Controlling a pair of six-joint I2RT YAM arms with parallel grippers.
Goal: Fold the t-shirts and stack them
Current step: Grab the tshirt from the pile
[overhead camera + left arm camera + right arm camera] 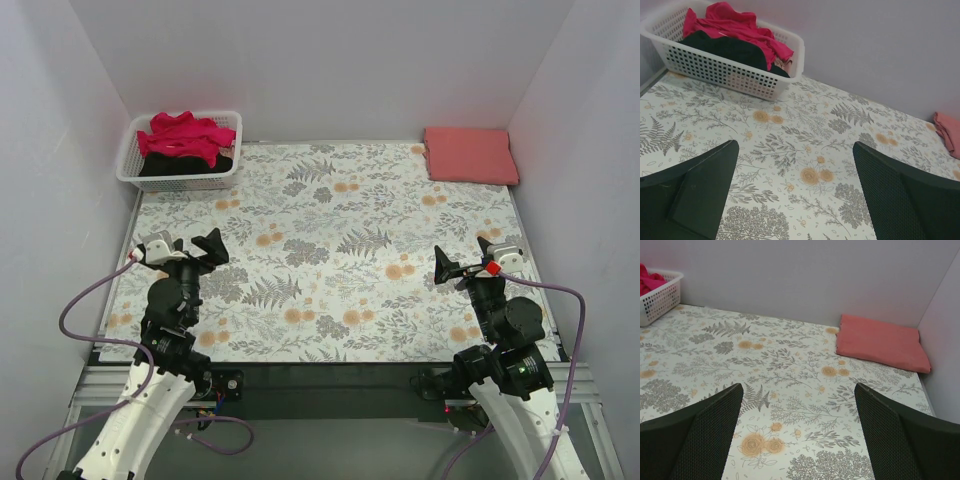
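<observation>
Enclosing the workspace on three sides: plain pale walls [320, 60].

Spread flat over nearly the whole tabletop: floral-print cloth [330, 260] [805, 150] [790, 370], with grey ferns and orange blooms on white.

Bolted at the near edge, one at each side: left arm [165, 320] and right arm [505, 330]. Both bent up over the cloth's near corners, a purple cable [75, 310] looping away from the left wrist.

Standing on the cloth's far-left corner, close to the back wall: white lattice basket [180, 181] [715, 70] [660, 297].

Lying at the far-right corner, beside the side wall and well apart from the basket: salmon-pink t-shirt [470, 155] [949, 131] [880, 342], folded into a flat rectangle.

Heaped unfolded inside the basket, on top and rising above the rim: crimson-magenta t-shirt [183, 135] [735, 25] [647, 282].

Tucked under it in the same basket, showing along the near side: black t-shirt [175, 165] [725, 47], crumpled.

Hovering above the near-left part of the cloth, aimed towards the basket: left gripper [200, 245] [795, 150], spread wide, nothing between the jaws, touching no shirt.

Hovering above the near-right part of the cloth, aimed towards the folded salmon-pink t-shirt: right gripper [447, 268] [799, 387], likewise spread wide, gripping nothing, only patterned cloth visible between the jaws.
</observation>
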